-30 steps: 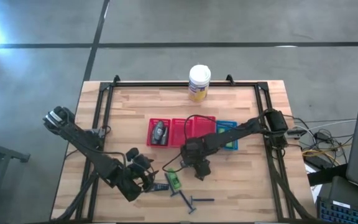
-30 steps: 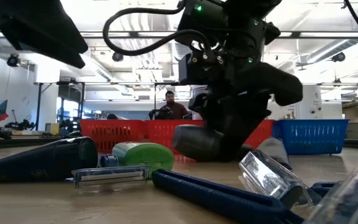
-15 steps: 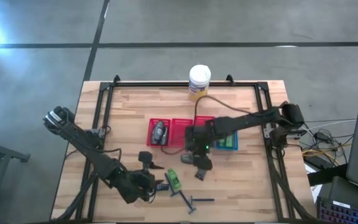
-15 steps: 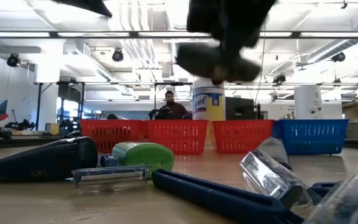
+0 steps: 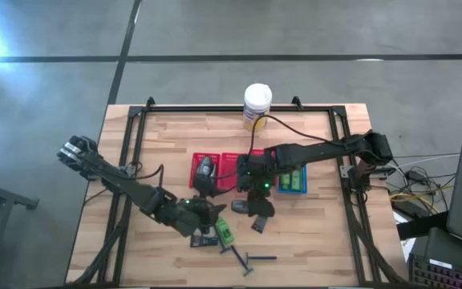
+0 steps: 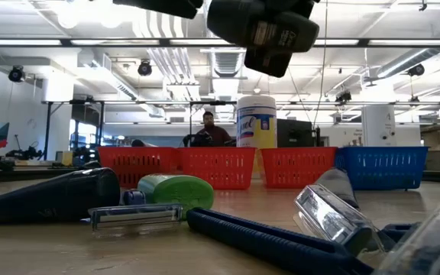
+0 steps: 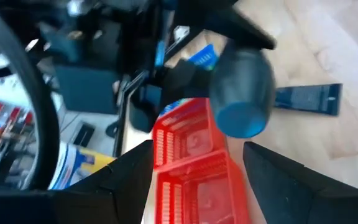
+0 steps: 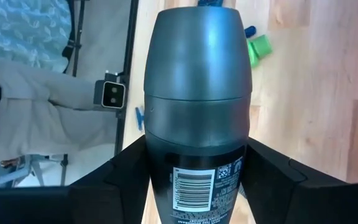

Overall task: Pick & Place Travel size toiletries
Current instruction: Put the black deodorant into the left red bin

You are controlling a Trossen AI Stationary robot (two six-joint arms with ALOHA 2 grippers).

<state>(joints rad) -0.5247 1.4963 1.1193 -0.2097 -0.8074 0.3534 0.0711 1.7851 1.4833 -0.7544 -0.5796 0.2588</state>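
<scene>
I've got the grey tube (image 8: 197, 106) pinched between my right gripper (image 5: 257, 198) fingers, lifted clear of the bench (image 5: 327, 233), just short of the red baskets (image 5: 233, 165). To do this well: carry it level over a basket, lower inside the rim, then let go. My left gripper (image 5: 208, 215) hovers spread and empty near the green tube (image 5: 224, 233) and razors (image 5: 251, 258), though the high view makes that spacing hard to judge.

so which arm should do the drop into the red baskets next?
Right, probably. The right gripper is shut on the dark grey roll-on bottle, raised near the red mesh baskets. The left gripper is open and empty, high above the bench.
</scene>
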